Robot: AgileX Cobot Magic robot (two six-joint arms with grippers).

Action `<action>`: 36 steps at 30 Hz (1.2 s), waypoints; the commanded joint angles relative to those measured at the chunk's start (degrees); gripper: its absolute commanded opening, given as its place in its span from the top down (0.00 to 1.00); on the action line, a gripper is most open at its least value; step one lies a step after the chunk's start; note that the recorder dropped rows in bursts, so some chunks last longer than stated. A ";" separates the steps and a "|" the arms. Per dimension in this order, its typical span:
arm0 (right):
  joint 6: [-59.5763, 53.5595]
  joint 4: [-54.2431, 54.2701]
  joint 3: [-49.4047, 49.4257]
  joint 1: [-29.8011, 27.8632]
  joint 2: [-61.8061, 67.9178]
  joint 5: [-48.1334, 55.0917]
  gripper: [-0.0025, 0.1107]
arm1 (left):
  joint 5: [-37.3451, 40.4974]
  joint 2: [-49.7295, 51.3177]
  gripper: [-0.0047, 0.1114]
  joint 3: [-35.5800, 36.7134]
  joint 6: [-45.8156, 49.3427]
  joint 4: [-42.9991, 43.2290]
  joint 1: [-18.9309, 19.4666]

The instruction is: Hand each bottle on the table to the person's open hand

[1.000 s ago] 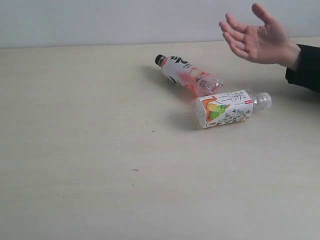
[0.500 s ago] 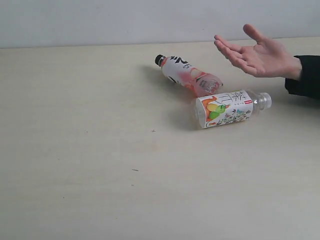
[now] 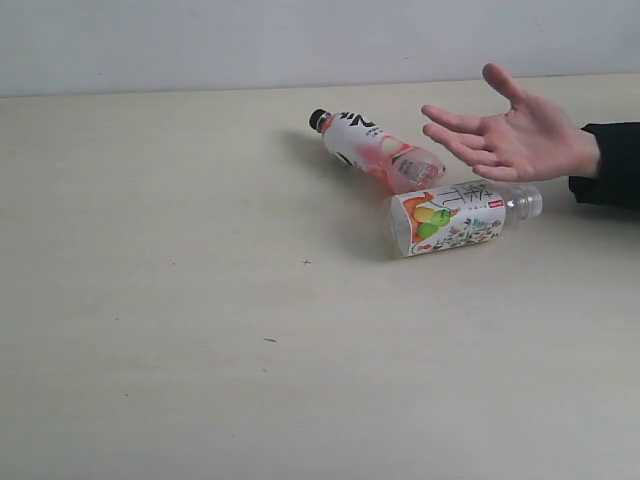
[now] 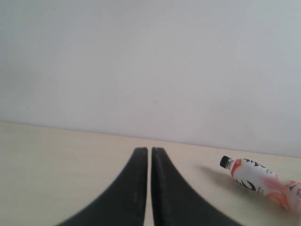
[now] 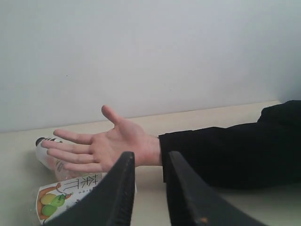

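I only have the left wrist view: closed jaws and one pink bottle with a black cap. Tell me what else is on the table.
Observer: A second one, the fruit-label bottle, lies on its side close beside the pink bottle.
Operator: Report the person's hand.
Observer: The person's open hand is held palm up over that bottle's neck end, reaching in from the right of the exterior view.
Operator: Give me the right gripper.
Observer: The right gripper has its jaws apart and holds nothing.
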 commanded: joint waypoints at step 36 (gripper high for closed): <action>-0.13 -0.02 0.08 0.09 -0.23 -0.30 0.76 | -26.52 -0.38 0.91 0.03 -27.49 -1.82 0.02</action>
